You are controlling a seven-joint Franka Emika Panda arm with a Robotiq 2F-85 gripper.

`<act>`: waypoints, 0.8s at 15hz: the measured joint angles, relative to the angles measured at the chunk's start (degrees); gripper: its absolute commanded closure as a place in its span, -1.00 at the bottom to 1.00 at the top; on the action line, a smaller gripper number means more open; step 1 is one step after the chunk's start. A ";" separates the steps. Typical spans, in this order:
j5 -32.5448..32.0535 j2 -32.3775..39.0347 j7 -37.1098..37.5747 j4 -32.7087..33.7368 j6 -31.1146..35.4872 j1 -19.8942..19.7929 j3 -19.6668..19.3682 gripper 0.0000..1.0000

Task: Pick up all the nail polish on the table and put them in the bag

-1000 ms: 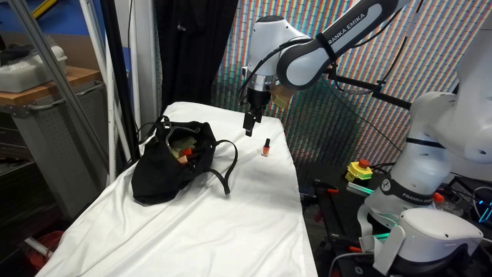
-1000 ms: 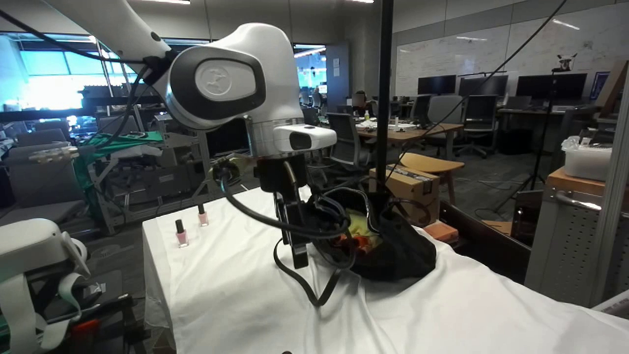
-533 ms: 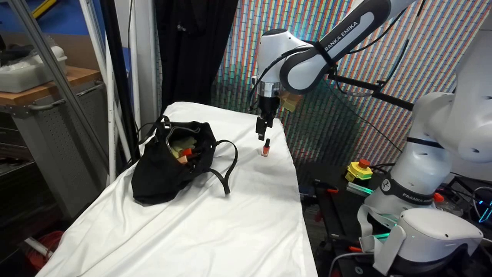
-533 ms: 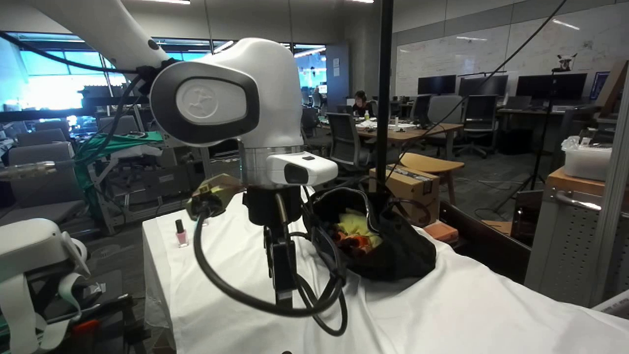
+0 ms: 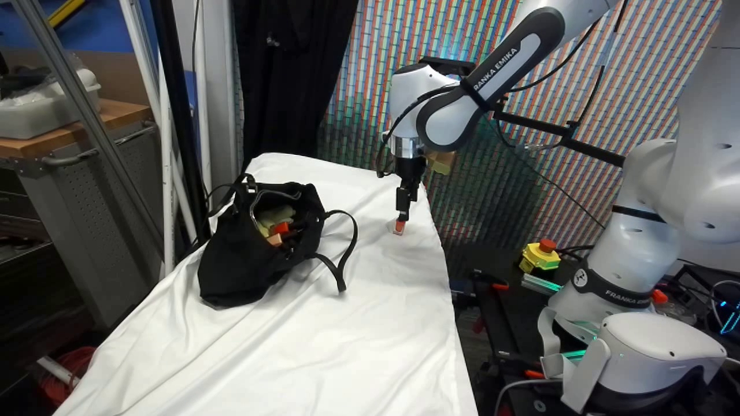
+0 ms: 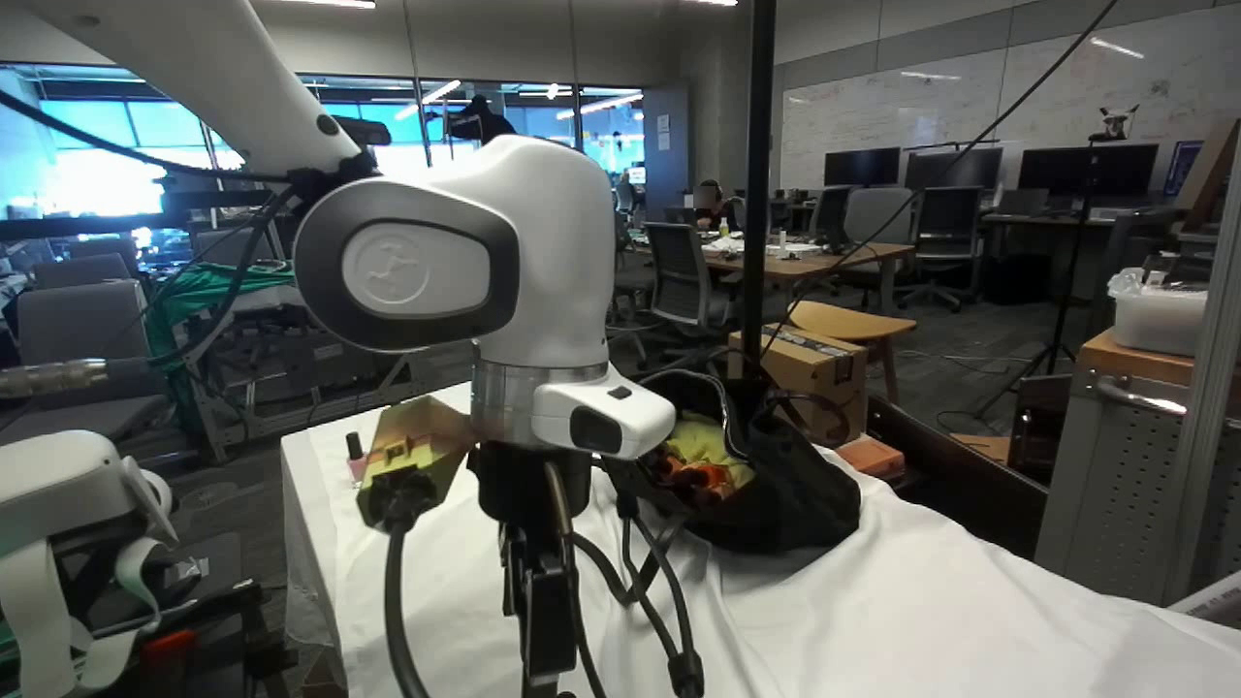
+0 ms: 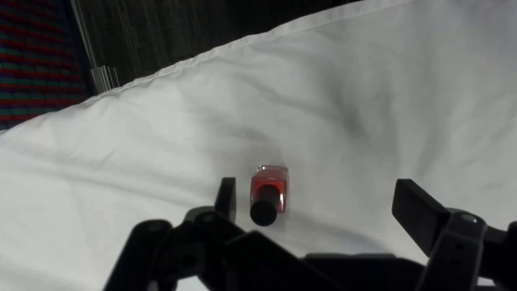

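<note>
Upright, off-centre and ungripped

Leftmost in an exterior view, a half-hidden nail-polish bottle stands on the white-clothed table. Next hangs the claw, spread wide, gripping nothing. In the wrist view, between its fingers, the red nail-polish bottle stands upright on the table, just beside the left one, well apart from the right; I'd shift the claw leftward before closing. Farther right lies the slumped black bag.
</note>
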 measured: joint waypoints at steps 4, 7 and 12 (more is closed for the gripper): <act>0.00 2.19 -3.25 0.00 0.24 -1.09 -0.14 -1.00; 0.38 3.52 -6.25 -0.02 1.59 -1.80 -0.15 -1.00; 3.70 5.54 -12.14 -0.10 5.63 -2.55 -0.14 -1.00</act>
